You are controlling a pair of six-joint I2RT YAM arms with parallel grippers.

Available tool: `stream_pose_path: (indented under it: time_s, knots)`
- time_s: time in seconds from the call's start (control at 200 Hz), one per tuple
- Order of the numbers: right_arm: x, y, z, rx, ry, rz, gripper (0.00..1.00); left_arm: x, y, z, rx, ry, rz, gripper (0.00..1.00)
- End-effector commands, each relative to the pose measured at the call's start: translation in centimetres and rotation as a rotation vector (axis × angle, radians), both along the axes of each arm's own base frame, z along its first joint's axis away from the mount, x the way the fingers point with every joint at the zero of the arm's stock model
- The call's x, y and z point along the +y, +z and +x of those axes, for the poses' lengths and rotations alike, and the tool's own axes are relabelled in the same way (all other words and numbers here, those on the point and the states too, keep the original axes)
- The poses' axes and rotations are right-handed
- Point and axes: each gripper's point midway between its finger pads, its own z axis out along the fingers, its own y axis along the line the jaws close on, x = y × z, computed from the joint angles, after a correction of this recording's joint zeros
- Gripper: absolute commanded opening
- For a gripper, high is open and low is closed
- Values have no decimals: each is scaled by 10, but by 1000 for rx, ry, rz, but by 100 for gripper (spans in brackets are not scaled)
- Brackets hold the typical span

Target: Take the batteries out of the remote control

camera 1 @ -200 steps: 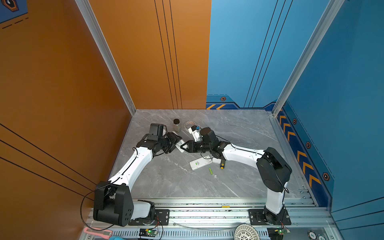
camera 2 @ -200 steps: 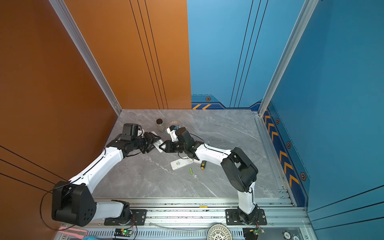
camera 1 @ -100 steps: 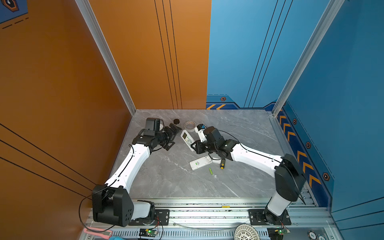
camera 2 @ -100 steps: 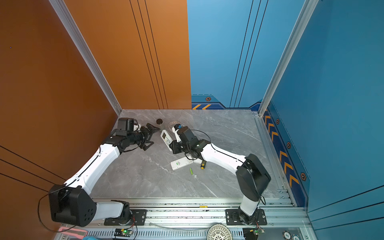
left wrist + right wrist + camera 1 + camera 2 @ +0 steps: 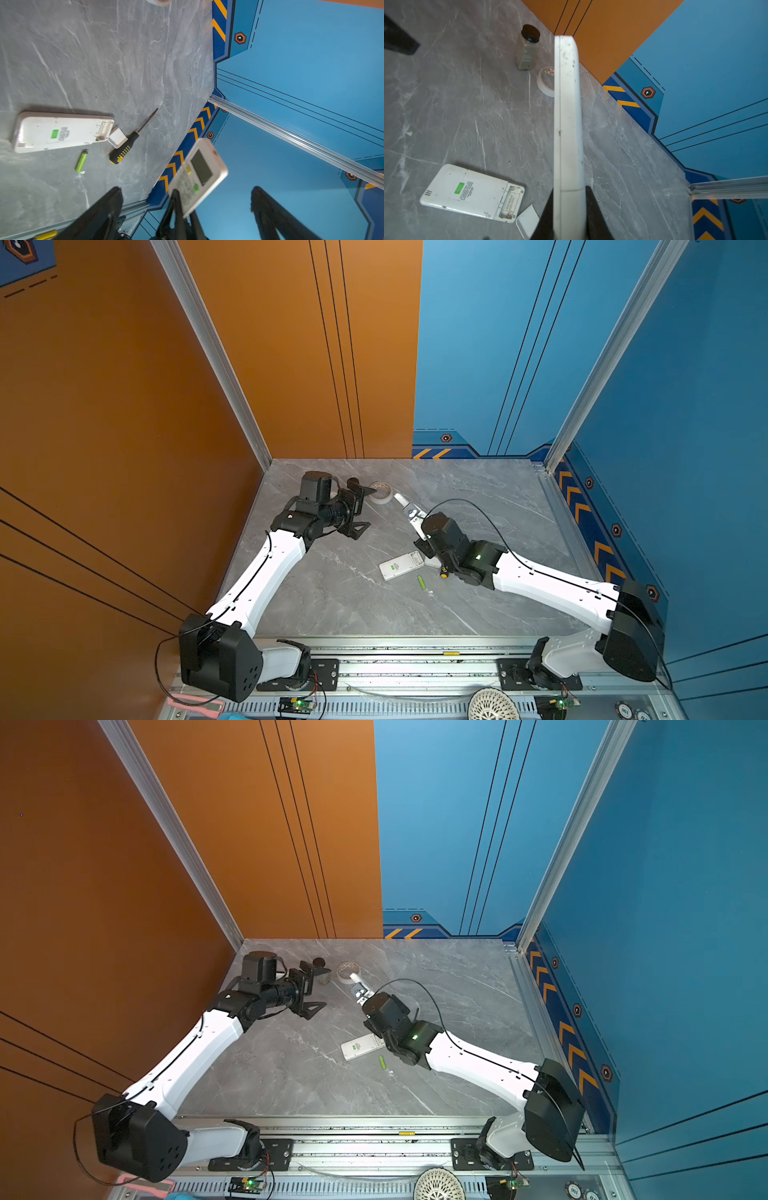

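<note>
At left, we see the left gripper point(image 5: 360, 509) hanging above the grey table point(image 5: 332, 605) with its jaws spread wide and nothing between them. Just beyond it stand a dark-capped bottle point(image 5: 527, 49) and a roll of tape point(image 5: 381, 492). Toward the middle, the right gripper point(image 5: 569, 197) is clamped on one end of a white remote point(image 5: 566, 104), lifted clear of the table. Nearer us a second remote point(image 5: 401, 566) lies face down, battery bay uncovered, its cover point(image 5: 527, 221) just beside. The green battery point(image 5: 422, 582) lies on the table near that remote, a screwdriver point(image 5: 126, 145) to its right.
</note>
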Motion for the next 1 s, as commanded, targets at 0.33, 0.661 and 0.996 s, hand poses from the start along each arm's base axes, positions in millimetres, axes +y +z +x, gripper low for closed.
stream_pose_path:
  time_s: [0.33, 0.661, 0.996]
  knots:
    - [35, 13, -18, -191, 117, -173, 0, -31, -20, 9, 91, 2, -70, 73]
    - [42, -1, -21, -202, 109, -241, 0, -44, -20, 3, 62, -13, -115, 24]
    - [47, -1, -34, -4, 53, 11, 81, 0, -46, 13, 21, 108, -61, 0]
